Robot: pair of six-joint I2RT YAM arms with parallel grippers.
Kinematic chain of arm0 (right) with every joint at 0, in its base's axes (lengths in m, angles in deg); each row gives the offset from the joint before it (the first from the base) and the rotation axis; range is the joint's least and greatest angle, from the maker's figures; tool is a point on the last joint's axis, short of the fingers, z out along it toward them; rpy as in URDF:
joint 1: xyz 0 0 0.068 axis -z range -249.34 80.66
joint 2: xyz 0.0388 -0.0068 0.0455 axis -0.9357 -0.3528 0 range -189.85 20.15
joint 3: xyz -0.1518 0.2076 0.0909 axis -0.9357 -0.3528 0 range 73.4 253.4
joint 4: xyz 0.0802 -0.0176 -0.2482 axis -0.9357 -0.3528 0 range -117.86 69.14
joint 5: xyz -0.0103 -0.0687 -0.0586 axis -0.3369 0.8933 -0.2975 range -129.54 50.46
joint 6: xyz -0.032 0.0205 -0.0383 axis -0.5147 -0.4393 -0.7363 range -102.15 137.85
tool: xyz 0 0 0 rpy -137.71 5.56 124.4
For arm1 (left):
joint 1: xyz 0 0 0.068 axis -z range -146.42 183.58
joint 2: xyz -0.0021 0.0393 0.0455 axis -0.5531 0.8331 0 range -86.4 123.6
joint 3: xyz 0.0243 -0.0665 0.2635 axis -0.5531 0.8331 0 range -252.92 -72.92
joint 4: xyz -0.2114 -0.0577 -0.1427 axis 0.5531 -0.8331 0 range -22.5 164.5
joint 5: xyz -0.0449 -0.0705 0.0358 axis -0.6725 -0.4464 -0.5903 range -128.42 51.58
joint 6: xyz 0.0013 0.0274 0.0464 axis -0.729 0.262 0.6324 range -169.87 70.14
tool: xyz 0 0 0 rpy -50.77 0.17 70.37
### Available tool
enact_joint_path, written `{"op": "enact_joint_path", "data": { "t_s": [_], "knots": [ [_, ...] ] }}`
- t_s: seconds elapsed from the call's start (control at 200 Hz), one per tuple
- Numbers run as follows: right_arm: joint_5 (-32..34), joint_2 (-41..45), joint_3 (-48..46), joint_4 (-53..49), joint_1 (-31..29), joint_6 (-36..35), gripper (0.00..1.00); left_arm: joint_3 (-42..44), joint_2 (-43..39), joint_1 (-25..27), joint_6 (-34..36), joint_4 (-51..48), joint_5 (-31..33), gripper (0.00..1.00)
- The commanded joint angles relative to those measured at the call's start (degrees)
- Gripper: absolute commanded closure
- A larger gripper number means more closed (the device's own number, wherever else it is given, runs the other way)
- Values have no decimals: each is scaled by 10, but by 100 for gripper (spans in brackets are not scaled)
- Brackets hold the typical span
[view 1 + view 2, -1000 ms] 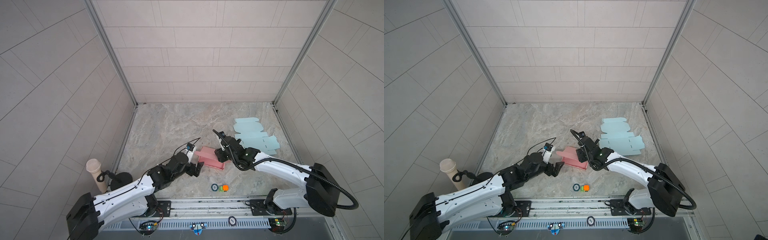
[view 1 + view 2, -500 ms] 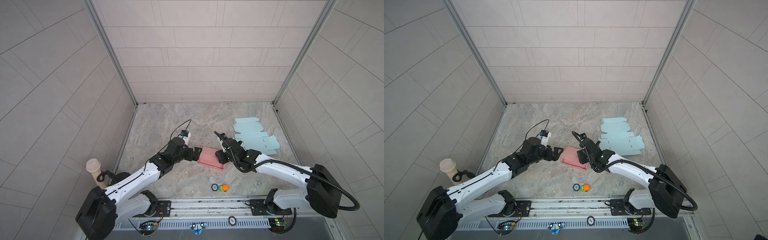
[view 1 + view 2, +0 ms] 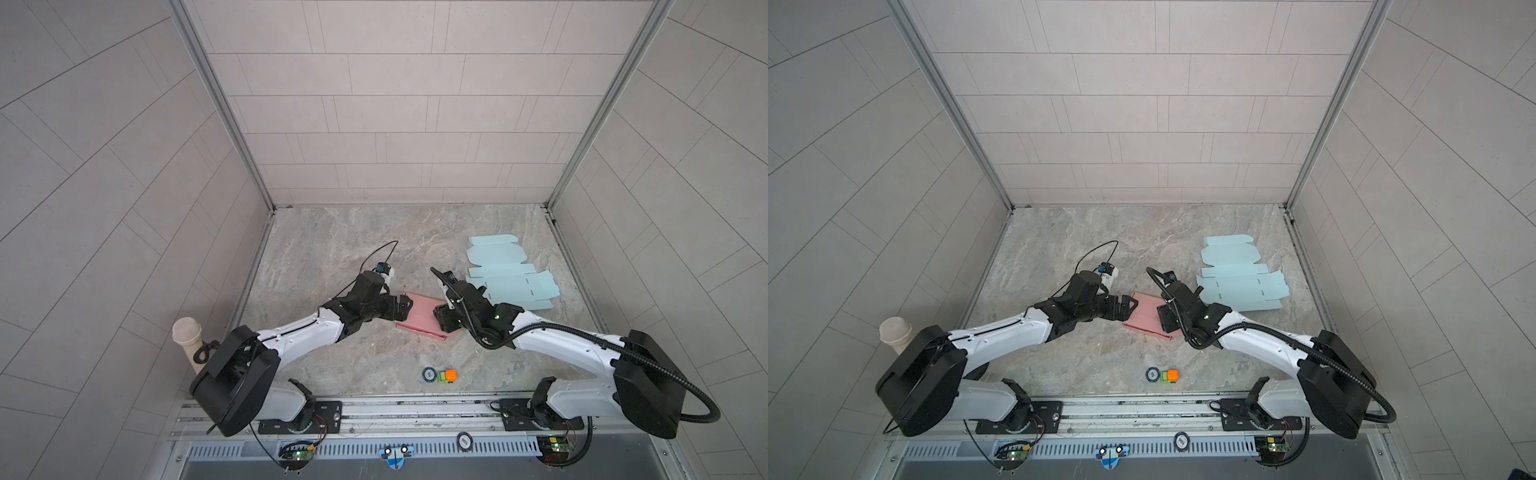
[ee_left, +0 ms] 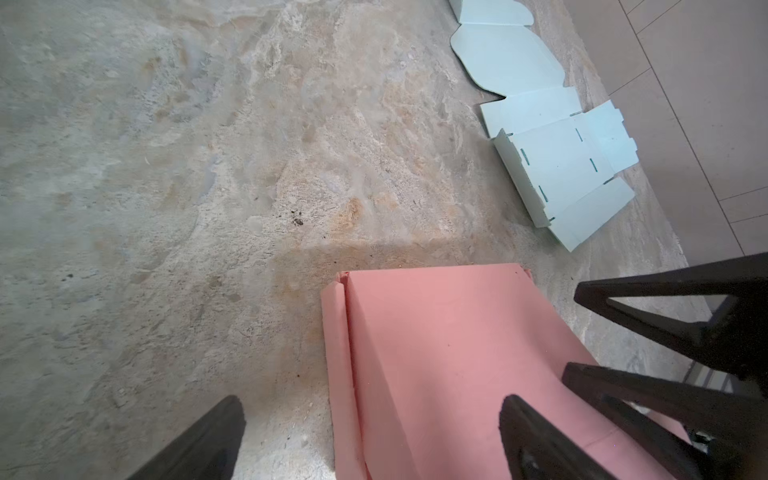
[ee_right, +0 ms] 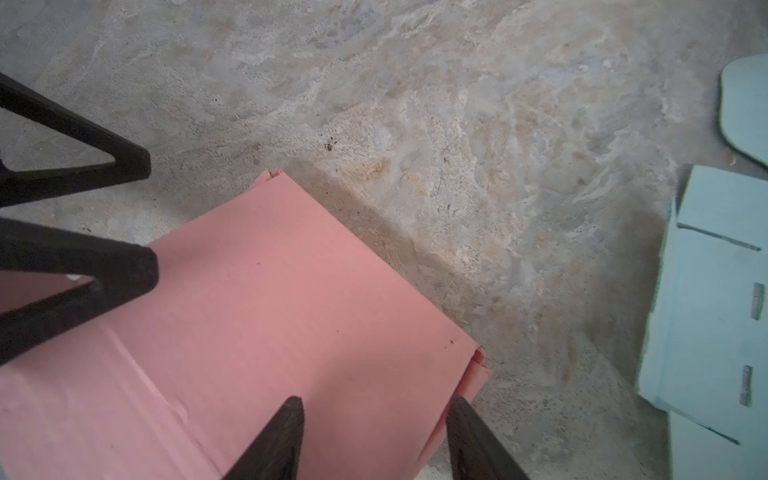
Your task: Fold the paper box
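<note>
The pink paper box (image 3: 419, 316) (image 3: 1144, 316) lies low on the stone floor between my two arms, its lid down. My left gripper (image 3: 405, 307) (image 4: 372, 409) is open wide at the box's left end. One of its fingers (image 4: 523, 428) is over the lid and the other is over bare floor, with the side flap (image 4: 334, 353) between them. My right gripper (image 3: 442, 318) (image 5: 374, 409) is at the right end, its jaws apart and astride that edge. One finger (image 5: 282, 432) lies over the pink box (image 5: 270, 332), the other just outside it.
Flat light-blue box blanks (image 3: 511, 278) (image 3: 1237, 278) lie at the back right, close behind my right wrist. A small orange-and-green piece (image 3: 446, 375) and a black ring (image 3: 429, 374) sit near the front rail. A beige cup-like post (image 3: 187, 336) stands at the left.
My left arm has swung from the box's front left corner in over its left end, the gripper staying open. The right arm has shifted slightly, and the box's lid has come down.
</note>
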Motion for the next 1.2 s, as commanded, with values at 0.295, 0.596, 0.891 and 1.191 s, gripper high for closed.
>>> {"op": "enact_joint_path", "data": {
  "t_s": [0.295, 0.596, 0.891, 1.191],
  "knots": [
    [-3, 10, -17, -5, -3, 26, 42, 25, 36, 0, 1, 29, 14, 0],
    [-10, 8, -30, 1, -3, 43, 42, 44, 48, 2, -2, 42, 22, 0],
    [-17, 5, -44, 11, -3, 60, 42, 55, 57, 4, -7, 56, 25, 0],
    [-24, 1, -46, 23, -1, 69, 42, 62, 66, 6, -9, 67, 26, 1]
  ]
}}
